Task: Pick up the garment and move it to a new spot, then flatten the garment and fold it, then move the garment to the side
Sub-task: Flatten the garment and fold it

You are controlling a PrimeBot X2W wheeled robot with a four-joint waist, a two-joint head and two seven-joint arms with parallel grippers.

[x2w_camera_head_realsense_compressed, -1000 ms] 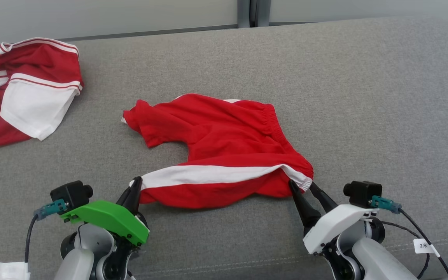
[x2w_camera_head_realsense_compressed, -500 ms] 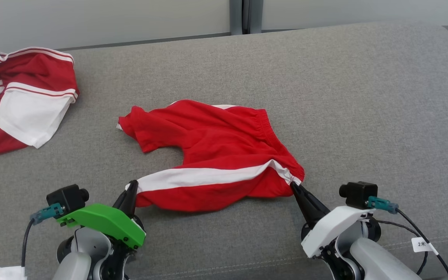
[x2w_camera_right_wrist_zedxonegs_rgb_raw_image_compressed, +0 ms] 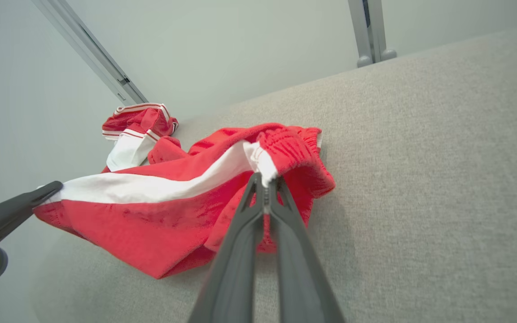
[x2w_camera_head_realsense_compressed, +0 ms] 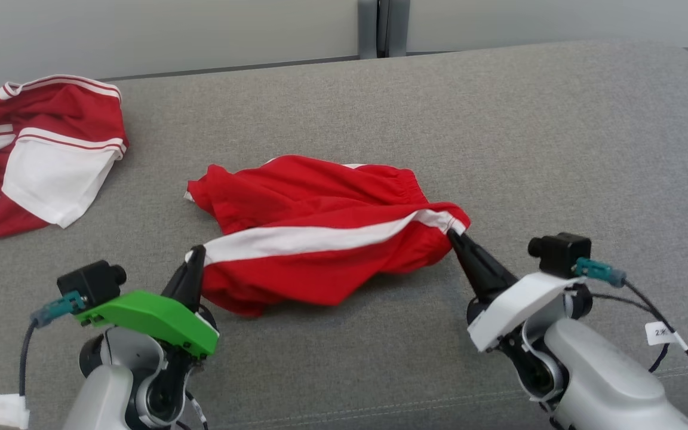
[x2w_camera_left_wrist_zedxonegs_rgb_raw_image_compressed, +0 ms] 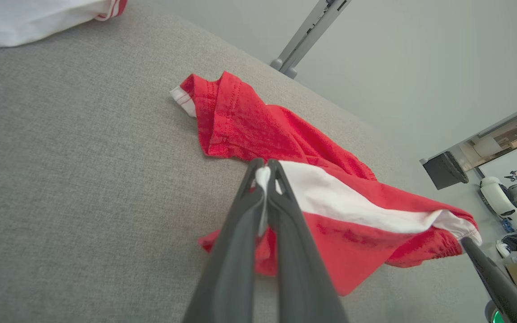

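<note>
From where I stand, the pick-up is only just under way. The red fabric shorts with a white side stripe [x2w_camera_head_realsense_compressed: 320, 239] lie near the middle of the broad grey woven cushion [x2w_camera_head_realsense_compressed: 559, 149], and both arms have hold of the near edge. The left gripper [x2w_camera_head_realsense_compressed: 197, 251], the one with the green housing, has its dark fingers pressed together on the leg-hem end of the white stripe. The right gripper [x2w_camera_head_realsense_compressed: 452, 234], in white housing, is pinching the stripe's other end at the elastic waistband. The stripe runs taut between them and the near side hangs off the surface, while the far leg and waistband rest on the cushion. So I'd say the grasp is made and the lift barely begun. Carrying to a new spot, flattening, folding and setting aside are all left to do. For room, the right half of the cushion is bare and wide, and there is open fabric behind the shorts too. The far left holds a crumpled red-and-white garment [x2w_camera_head_realsense_compressed: 51, 149], worth steering clear of. The back edge meets a pale wall [x2w_camera_head_realsense_compressed: 141, 30] with a grey post [x2w_camera_head_realsense_compressed: 383, 27], and the far right corner rounds off.
</note>
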